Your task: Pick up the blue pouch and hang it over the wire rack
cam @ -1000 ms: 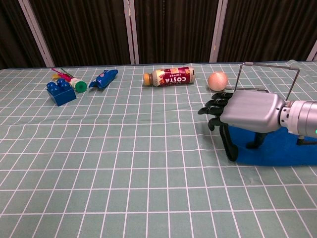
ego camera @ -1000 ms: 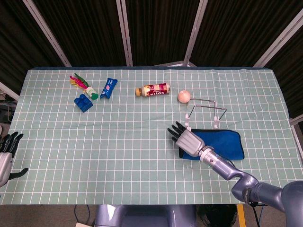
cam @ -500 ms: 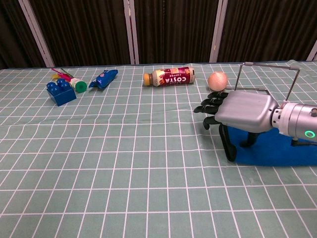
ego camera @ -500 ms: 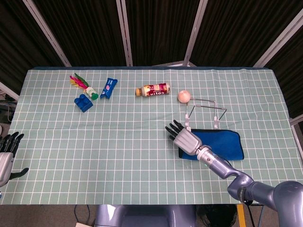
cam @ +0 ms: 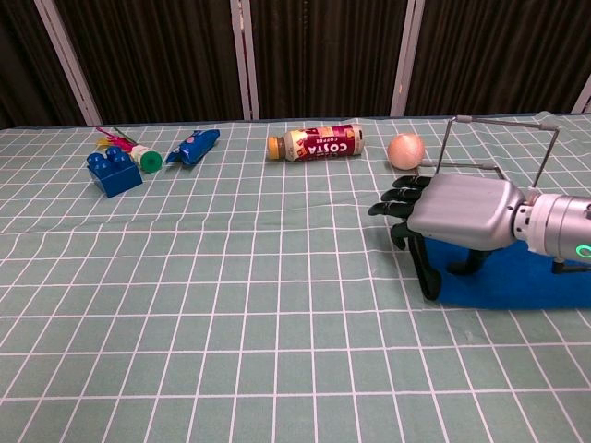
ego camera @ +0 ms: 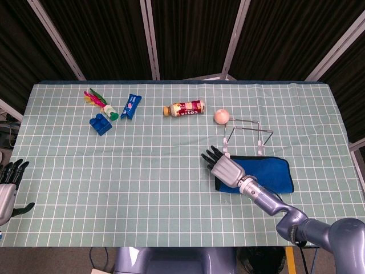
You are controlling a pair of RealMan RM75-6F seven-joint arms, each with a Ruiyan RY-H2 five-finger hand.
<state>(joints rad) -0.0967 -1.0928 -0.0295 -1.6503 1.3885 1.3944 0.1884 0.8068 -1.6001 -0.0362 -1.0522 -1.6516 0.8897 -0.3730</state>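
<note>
The blue pouch (ego camera: 268, 174) lies flat on the checked cloth, just in front of the wire rack (ego camera: 248, 132). My right hand (ego camera: 225, 167) rests low at the pouch's left end with its fingers stretched forward and apart. In the chest view the right hand (cam: 452, 214) has its thumb pointing down at the left edge of the pouch (cam: 536, 281), and it holds nothing. The rack (cam: 499, 120) stands upright behind the hand. At the table's left edge my left hand (ego camera: 8, 185) rests with fingers apart, holding nothing.
A coffee bottle (ego camera: 183, 108) lies on its side at the back centre, with a peach ball (ego camera: 221, 116) beside the rack. At the back left are a blue block (ego camera: 101, 123), a blue packet (ego camera: 130, 106) and a feathered toy (ego camera: 100, 101).
The right hand drifted slightly left and forward over the pouch's end, then came back a little. The pouch and left hand have not moved.
</note>
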